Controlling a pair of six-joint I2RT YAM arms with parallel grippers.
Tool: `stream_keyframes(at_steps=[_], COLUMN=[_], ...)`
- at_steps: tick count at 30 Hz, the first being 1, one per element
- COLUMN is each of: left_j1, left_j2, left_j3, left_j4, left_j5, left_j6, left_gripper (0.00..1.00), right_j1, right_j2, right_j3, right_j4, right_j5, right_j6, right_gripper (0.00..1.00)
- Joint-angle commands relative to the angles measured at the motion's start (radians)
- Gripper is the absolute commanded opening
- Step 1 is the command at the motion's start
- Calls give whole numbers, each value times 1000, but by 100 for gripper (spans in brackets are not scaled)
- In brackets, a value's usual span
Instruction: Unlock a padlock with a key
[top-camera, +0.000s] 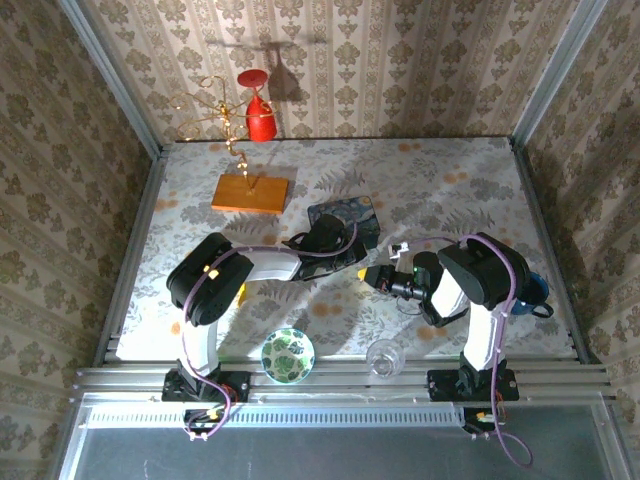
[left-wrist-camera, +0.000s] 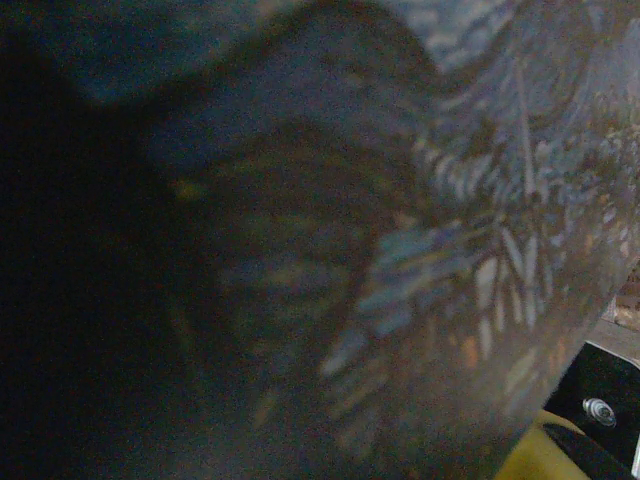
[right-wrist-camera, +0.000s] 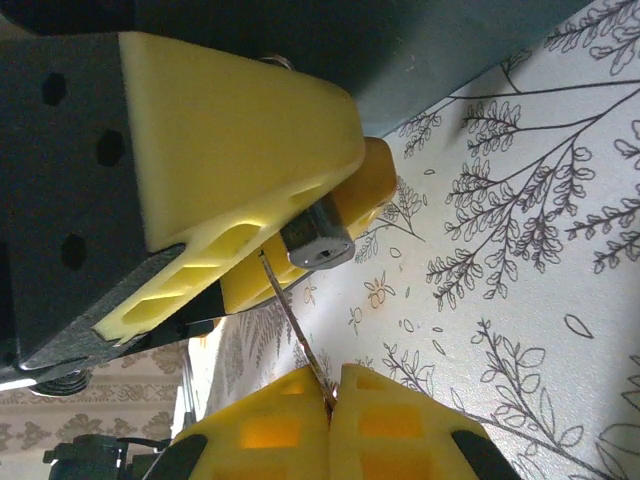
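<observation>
Right gripper (right-wrist-camera: 330, 400) had its fingers pressed together, pinching the key (right-wrist-camera: 295, 325) by its rear end. The key's long axis ran straight out from the fingertips, tip pointing away from the hand at the padlock (right-wrist-camera: 318, 243) just ahead. The tip was beside the padlock's silvery end face, not touching it. Left gripper (right-wrist-camera: 345, 200) faced the right one nose to nose, fingers clamped on the padlock's body, end face turned toward the key. Both were held above the table (right-wrist-camera: 520, 300), with bare patterned cloth open beside the right hand. The blue tin (top-camera: 345, 215) lay just beyond the left hand. A bowl (top-camera: 288, 354) and a glass (top-camera: 382, 358) stood behind the hands at the table's near edge.
</observation>
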Motion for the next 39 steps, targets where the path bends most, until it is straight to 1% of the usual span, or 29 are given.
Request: stream_keyframes(at_steps=[1,5,13,19,26,33,39], left_j1=[5,6,10,12,10,12,11], left_j2=[-26,-37,-62,-63,-63,-62,-67], left_j3=[-2,-8,-2,1,14,27,52], left_j4=[42,49,18,18,4,-53,-121], left_j5=[14,8,3,3,13,54,77], left_j6=[-4,5,31,37,72,138,171], left_gripper=[18,18,18,18,18,18,18], right_j1=[-10,-23,-28,-28,-30,-31,-32], right_j2=[53,50,24,-37,-149,-219,-263], right_j3=[-17,-35,-44,-27,1,45,52], right_j4=[-85,-99,-217,-329,-502,-595,-625], right_j5=[46,51,40,23,8,-47,-59], right_j6=[-3,44,75,66,17,-32,-51], right_gripper=[0,0,0,0,0,0,0])
